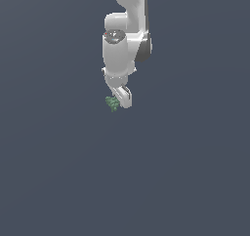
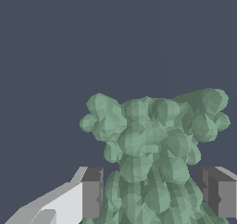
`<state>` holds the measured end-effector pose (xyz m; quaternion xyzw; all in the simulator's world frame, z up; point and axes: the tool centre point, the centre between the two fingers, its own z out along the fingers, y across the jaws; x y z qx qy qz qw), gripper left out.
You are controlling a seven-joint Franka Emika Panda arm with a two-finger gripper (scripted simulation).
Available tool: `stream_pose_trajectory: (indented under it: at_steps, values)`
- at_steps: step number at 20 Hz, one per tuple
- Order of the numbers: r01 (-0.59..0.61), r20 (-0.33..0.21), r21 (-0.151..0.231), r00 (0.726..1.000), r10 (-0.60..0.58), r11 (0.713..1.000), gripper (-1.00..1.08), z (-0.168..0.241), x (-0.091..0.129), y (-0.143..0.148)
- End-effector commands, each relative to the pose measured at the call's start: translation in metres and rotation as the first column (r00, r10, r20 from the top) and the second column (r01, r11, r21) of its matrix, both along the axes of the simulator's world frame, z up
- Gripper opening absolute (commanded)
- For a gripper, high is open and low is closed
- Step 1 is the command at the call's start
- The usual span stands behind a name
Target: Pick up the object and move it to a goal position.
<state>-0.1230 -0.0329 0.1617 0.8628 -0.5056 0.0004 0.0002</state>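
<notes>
The object (image 2: 152, 153) is a muted-green, bumpy, leafy-looking lump. In the wrist view it fills the space between my two fingers (image 2: 92, 193), and its lower part sits against both pads. In the exterior view the object (image 1: 112, 103) is small and sticks out from the tip of the white gripper (image 1: 119, 102) toward the exterior view's left. The gripper (image 2: 151, 195) is shut on the object. The arm reaches down from the top of the exterior view. No goal marker shows in either view.
A plain dark blue-grey surface (image 1: 185, 171) lies all around the arm in both views. No other objects, containers or edges show.
</notes>
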Motion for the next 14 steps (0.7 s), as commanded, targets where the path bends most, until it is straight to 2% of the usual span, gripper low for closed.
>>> stream_pose_trajectory:
  at_steps: [1,14]
  values:
    - [0.001,0.000,-0.002,1.000,-0.001,1.000,-1.00,0.025,-0.003,0.009]
    - [0.002,0.001,-0.006,1.000,-0.002,1.000,-1.00,0.151,-0.014,0.054]
